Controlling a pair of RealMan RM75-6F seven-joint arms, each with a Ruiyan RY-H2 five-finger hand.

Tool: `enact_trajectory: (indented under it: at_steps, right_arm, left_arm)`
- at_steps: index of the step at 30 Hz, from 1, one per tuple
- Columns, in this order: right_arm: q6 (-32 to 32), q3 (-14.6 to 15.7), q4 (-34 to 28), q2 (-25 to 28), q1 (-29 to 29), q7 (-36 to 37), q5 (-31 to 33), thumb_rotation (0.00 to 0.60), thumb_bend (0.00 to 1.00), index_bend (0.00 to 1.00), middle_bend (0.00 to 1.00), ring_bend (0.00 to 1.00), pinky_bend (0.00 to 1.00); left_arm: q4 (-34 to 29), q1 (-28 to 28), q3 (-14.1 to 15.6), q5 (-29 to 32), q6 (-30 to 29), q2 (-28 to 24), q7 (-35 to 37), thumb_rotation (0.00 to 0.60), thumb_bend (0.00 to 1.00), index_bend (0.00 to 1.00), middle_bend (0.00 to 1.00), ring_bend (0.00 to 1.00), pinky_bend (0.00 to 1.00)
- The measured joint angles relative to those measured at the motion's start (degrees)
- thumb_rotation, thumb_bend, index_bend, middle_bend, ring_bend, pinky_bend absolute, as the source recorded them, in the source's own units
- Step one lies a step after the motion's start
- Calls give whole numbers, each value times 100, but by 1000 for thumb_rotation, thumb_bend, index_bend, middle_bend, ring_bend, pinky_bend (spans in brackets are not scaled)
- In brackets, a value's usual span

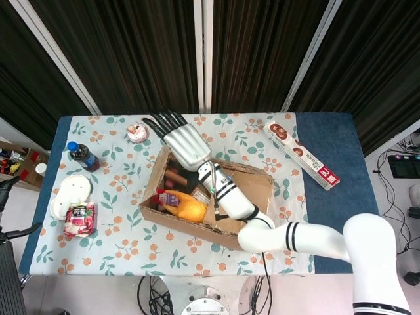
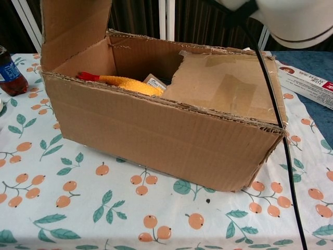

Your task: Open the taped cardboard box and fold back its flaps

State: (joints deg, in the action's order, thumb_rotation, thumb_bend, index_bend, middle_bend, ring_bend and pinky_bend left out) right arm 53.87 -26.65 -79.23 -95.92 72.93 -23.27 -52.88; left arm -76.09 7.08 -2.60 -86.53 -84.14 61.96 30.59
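The cardboard box (image 1: 249, 197) sits mid-table on the flowered cloth. Its left flap (image 2: 73, 28) stands upright, and its right flap (image 2: 223, 86) lies flat over the right half with clear tape on it. In the open left half lie a yellow rubber chicken (image 2: 130, 83) and other items. My right hand (image 1: 184, 141) hovers with fingers spread above the box's back left corner, right by the raised flap, holding nothing. The chest view shows only its arm (image 2: 270, 15) at the top right. My left hand is at the far left, off the table's edge.
A blue-capped bottle (image 1: 82, 155) stands at the left. Below it lie a white plate (image 1: 70, 195) and a red snack packet (image 1: 80, 218). A small pink cup (image 1: 137, 133) is behind the box. A long red-and-white carton (image 1: 302, 155) lies at the right.
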Motion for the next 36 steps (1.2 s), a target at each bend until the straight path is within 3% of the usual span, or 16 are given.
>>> enact_trajectory:
  at_steps: [7, 10, 15, 18, 22, 26, 31, 36]
  right_arm:
    - [-165, -553, 1210, -767, 920, -191, 619, 600, 148, 0, 0, 0, 0]
    - [-333, -682, 1409, -911, 1207, -234, 758, 600, 148, 0, 0, 0, 0]
    - [-418, -547, 1297, -832, 1136, -96, 570, 600, 161, 0, 0, 0, 0]
    - [-404, -433, 1018, -618, 946, 75, 333, 600, 219, 0, 0, 0, 0]
    - [-420, -234, 518, -40, 570, 404, -120, 600, 379, 0, 0, 0, 0]
    - [-703, -45, -21, 757, 243, 698, -380, 600, 458, 0, 0, 0, 0]
    - [-1569, 188, -798, 2095, -170, 1304, -730, 600, 542, 0, 0, 0, 0]
    - [-2433, 375, -1352, 3055, -548, 2330, -1275, 600, 695, 26, 22, 0, 0]
  left_arm:
    - [7, -50, 5, 28, -18, -50, 37, 523, 0, 28, 97, 81, 167]
    - [21, -70, -8, 63, -18, -65, 96, 523, 0, 28, 98, 81, 167]
    - [62, -70, -6, 61, 17, -82, 147, 523, 0, 28, 98, 81, 167]
    - [72, -61, -1, 46, 41, -84, 185, 525, 0, 29, 98, 81, 167]
    - [75, -24, 6, 9, 90, -77, 216, 522, 0, 29, 97, 81, 167]
    - [43, 18, 13, -80, 92, -75, 234, 510, 0, 29, 97, 80, 167]
    - [-68, 66, 40, -175, 98, -82, 209, 496, 0, 29, 98, 80, 167]
    - [-202, 106, 98, -307, 114, -150, 260, 438, 0, 29, 98, 80, 167]
